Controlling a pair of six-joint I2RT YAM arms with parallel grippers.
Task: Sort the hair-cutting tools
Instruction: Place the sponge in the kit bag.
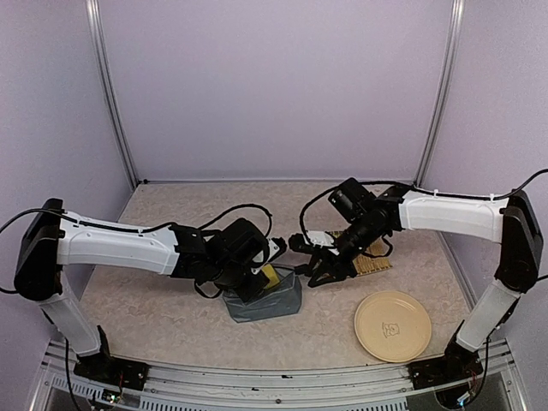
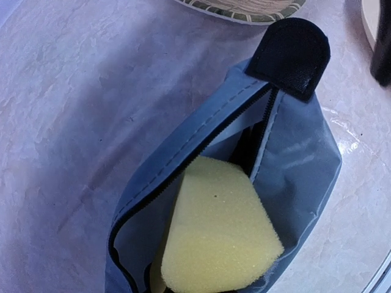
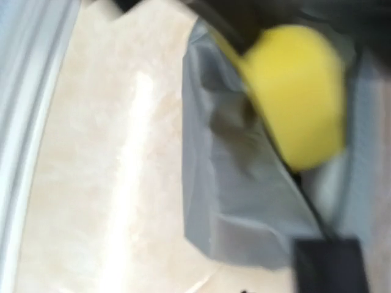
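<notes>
Open pouch (image 1: 267, 304) at table centre, yellow sponge (image 2: 215, 235) plugging its mouth.

The left gripper (image 1: 259, 276) is clamped fully closed at the pouch's 10 o'clock; whether it pinches fabric, I cannot tell. The right gripper (image 1: 318, 267) hangs at the pouch's 2 o'clock, partly open. No hair-cutting tools show; perhaps they lie inside. Reaching past the sponge risks snagging the zip or dragging the pouch toward the plate (image 1: 392, 327) at 4 o'clock.
</notes>
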